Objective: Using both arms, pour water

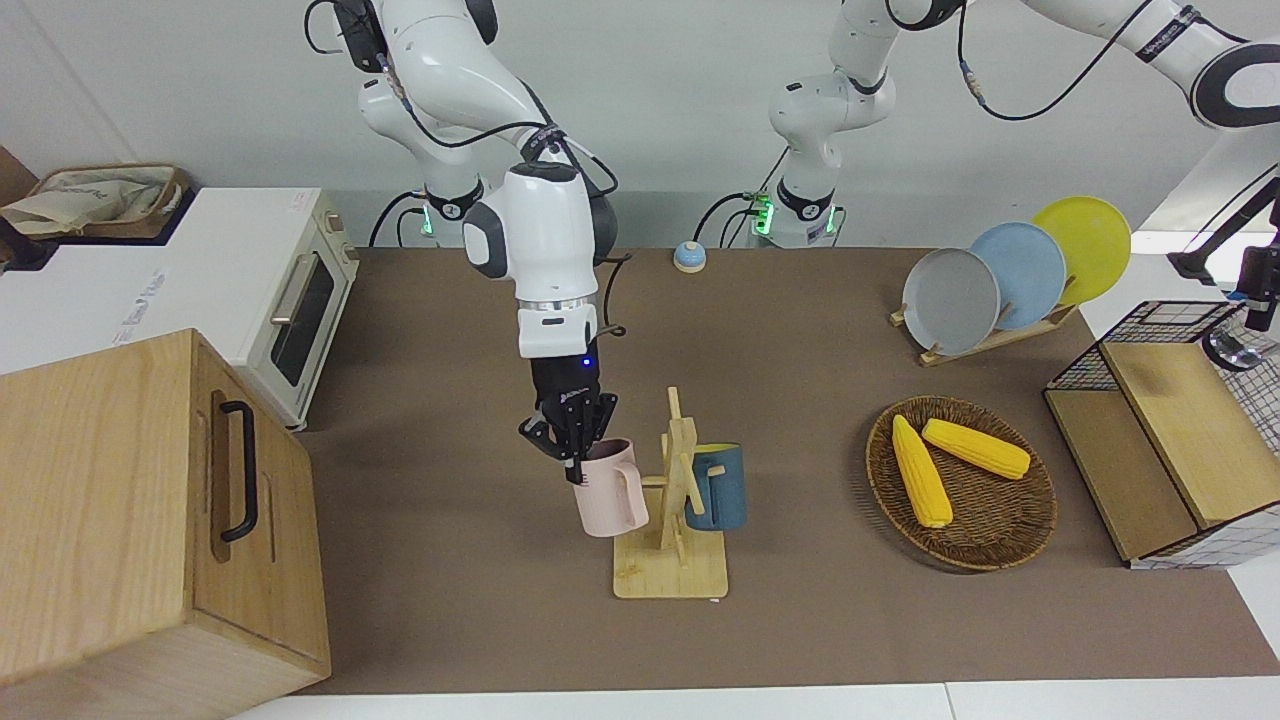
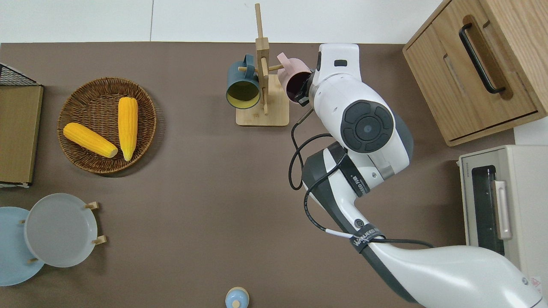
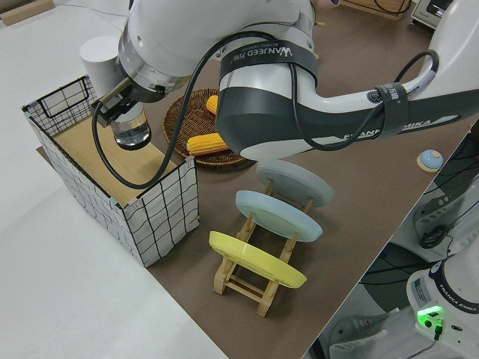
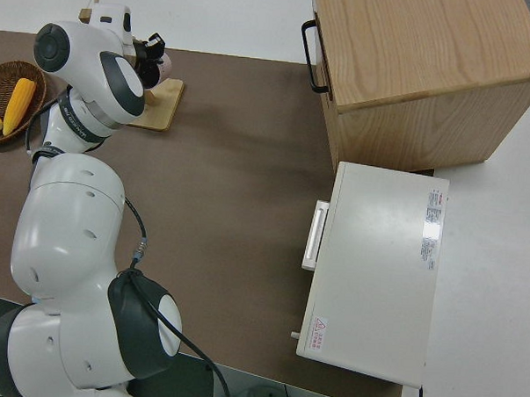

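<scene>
Arms first: both of mine are large, white and jointed, with dark grey joint caps, black cables looping along them and black two-finger grippers. My right arm (image 2: 364, 141) is reaching out across the brown table (image 1: 800, 620) toward the mug stand, and my left arm (image 1: 1150, 40) is stretching toward its own end of the table, where my left gripper (image 3: 120, 105) is hanging over the wire-sided crate (image 3: 112, 187) with a clear glass (image 3: 132, 133) in its grip. Those fingers are partly open, and they are touching the glass.

Wooden cabinet (image 1: 130, 520) and white toaster oven (image 1: 280, 290) are sitting at my right arm's end of the table. A wicker basket (image 1: 1010, 540) is holding two yellow corn cobs (image 1: 920, 470) between the stand and the crate, and a wooden rack (image 1: 990, 340) nearer to me is carrying grey, blue and yellow plates (image 1: 1020, 270).

Smaller still, the wooden mug stand (image 1: 675, 530) is standing upright on its square base. A dark blue mug (image 1: 715, 487) is hanging on the peg toward my left arm's end, and a pink mug (image 1: 612, 490) is hanging on the opposite peg. My right gripper (image 1: 572, 462) is pointing down and clamping the pink mug's rim, one finger inside the mouth. The mug is tilting, its handle still against the stand's peg.

A small blue knob-like object (image 1: 689, 256) is resting close to my bases.
</scene>
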`<action>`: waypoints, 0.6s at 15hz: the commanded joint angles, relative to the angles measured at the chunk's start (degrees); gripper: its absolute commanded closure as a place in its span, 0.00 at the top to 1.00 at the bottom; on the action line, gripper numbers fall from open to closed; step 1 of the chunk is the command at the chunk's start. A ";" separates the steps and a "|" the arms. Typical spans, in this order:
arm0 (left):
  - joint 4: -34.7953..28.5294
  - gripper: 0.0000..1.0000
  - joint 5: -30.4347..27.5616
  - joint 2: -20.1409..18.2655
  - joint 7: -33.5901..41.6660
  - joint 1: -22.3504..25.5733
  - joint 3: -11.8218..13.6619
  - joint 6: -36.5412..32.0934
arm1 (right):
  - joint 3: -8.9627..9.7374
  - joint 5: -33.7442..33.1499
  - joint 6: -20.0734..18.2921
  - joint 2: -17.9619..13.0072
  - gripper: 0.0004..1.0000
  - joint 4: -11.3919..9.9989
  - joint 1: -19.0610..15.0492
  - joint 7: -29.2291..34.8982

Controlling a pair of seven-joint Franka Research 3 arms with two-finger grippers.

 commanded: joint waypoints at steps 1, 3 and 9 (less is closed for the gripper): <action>0.76 0.00 1.45 -1.21 -1.67 -0.56 0.20 -0.83 | 0.60 0.88 -1.89 -2.43 0.00 -1.92 -0.78 0.44; 0.76 0.00 1.45 -1.30 -1.67 -0.56 0.29 -0.83 | 0.69 0.88 -3.04 -3.13 0.00 -1.92 -1.48 0.44; 0.76 0.00 1.45 -1.30 -1.75 -0.65 0.20 -0.75 | 0.77 0.80 -5.59 -6.12 0.00 -4.81 -3.41 -0.26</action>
